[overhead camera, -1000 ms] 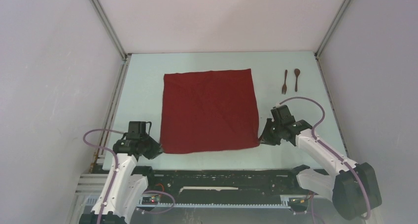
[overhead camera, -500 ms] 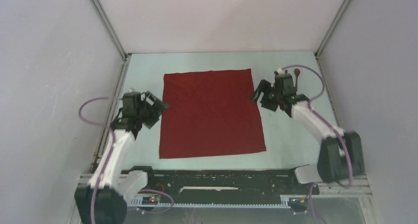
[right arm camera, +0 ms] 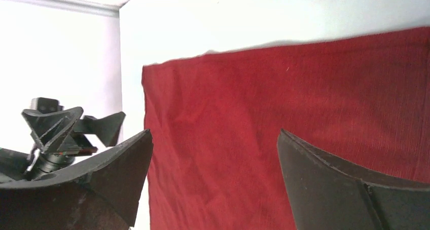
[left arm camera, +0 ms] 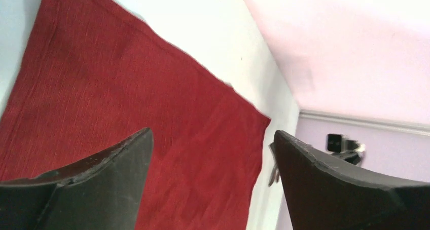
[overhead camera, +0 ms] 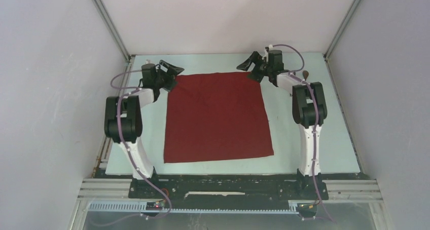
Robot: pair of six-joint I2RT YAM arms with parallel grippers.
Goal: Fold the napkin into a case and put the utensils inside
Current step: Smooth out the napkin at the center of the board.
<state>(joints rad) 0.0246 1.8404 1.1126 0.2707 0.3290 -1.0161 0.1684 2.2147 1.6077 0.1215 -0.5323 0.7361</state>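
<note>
The napkin [overhead camera: 217, 116] lies flat on the table as one open dark red square, so no case is in view. My left gripper [overhead camera: 175, 75] hovers open at its far-left corner, and the left wrist view shows cloth [left arm camera: 127, 103] between the empty jaws [left arm camera: 213, 139]. My right gripper [overhead camera: 246, 72] hovers open at the far-right corner, with cloth [right arm camera: 284, 103] below its jaws [right arm camera: 213, 136]. Of the utensils, the spoon [overhead camera: 306, 74] peeks out beside the right arm. The fork is hidden there, and only its tip [left arm camera: 274, 173] shows in the left wrist view.
White walls close in the table on three sides, with metal corner posts [overhead camera: 109, 22] at the back. Both arms stretch far forward along the napkin's side edges. The pale table [overhead camera: 304, 154] shows around the cloth. The left gripper [right arm camera: 66, 126] appears in the right wrist view.
Both grippers have opened, left the napkin's near corners and swung to its far corners. The near right corner has shifted slightly outward.
</note>
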